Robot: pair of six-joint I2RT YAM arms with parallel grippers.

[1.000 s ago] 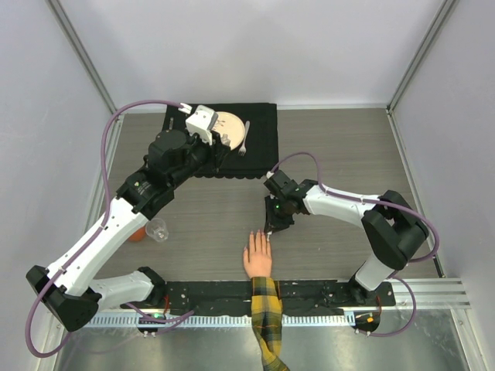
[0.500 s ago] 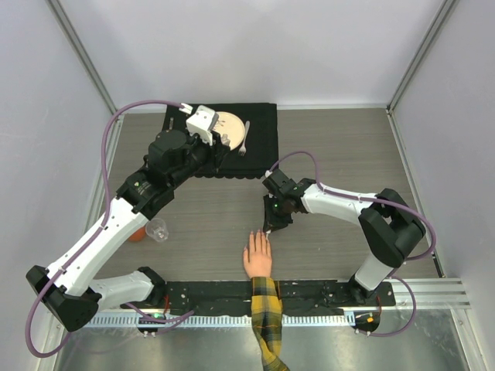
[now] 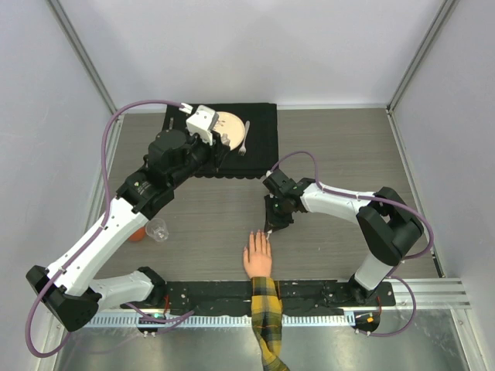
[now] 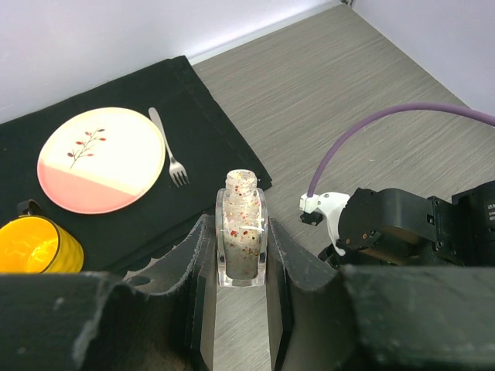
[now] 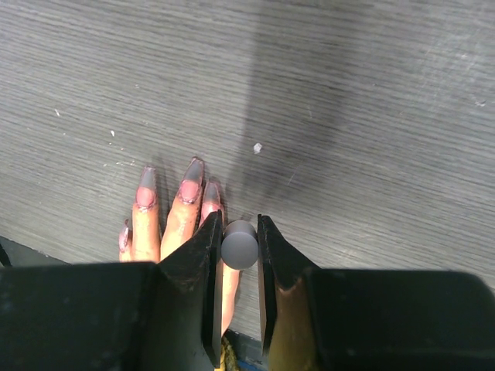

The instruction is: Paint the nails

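A flesh-coloured hand [image 3: 258, 259] in a yellow-and-black plaid sleeve lies flat at the near edge. Its long nails [image 5: 189, 188] are pinkish with grey tips. My right gripper [image 5: 240, 247] hovers just above the fingers, shut on a round grey brush cap [image 5: 240, 244]; the top view shows this gripper [image 3: 269, 226] at the fingertips. A finger partly hidden by the left jaw lies under the cap. My left gripper [image 4: 242, 259] is shut on a small clear bottle [image 4: 241, 232] of glittery polish, its neck uncapped, held upright near the black mat's edge.
A black mat [image 3: 259, 143] at the back carries a pink-and-cream plate [image 4: 100, 158], a fork [image 4: 168, 151] and a yellow mug [image 4: 31, 247]. A clear plastic cup [image 3: 158, 229] and an orange object [image 3: 138, 235] sit by the left arm.
The right arm has shifted slightly to the left while its gripper stays over the fingertips. The left arm and the bottle have not moved.
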